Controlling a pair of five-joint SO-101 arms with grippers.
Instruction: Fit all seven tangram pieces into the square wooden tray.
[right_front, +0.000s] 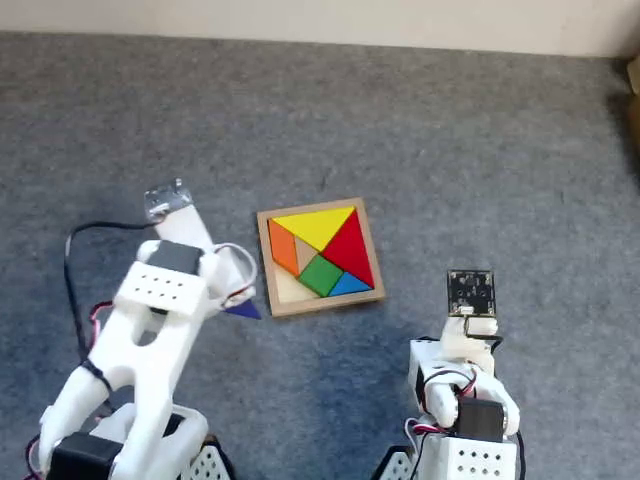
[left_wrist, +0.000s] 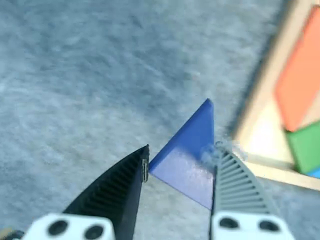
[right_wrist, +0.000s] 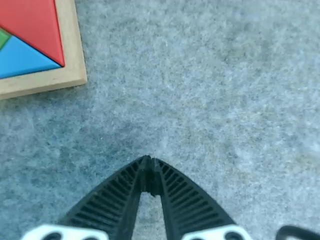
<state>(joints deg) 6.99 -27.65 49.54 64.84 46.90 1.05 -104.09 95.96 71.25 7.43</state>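
The square wooden tray (right_front: 366, 243) lies mid-table holding yellow, red, orange, tan, green and light blue pieces, with a pale bare patch (right_front: 285, 288) in its near left corner. A dark blue triangle (right_front: 243, 310) lies on the carpet just off that corner. My left gripper (left_wrist: 181, 160) holds the blue triangle (left_wrist: 187, 150): one fingertip (left_wrist: 144, 162) meets its corner and the other finger (left_wrist: 227, 175) lies along its opposite edge. The tray's rim (left_wrist: 265, 90) is close beside it. My right gripper (right_wrist: 150, 176) is shut with nothing in it, over bare carpet near a tray corner (right_wrist: 75, 75).
Grey carpet covers the table. The left arm (right_front: 150, 320) stands left of the tray and the right arm (right_front: 465, 370) is folded back at the near right. A cable (right_front: 72, 270) loops beside the left arm.
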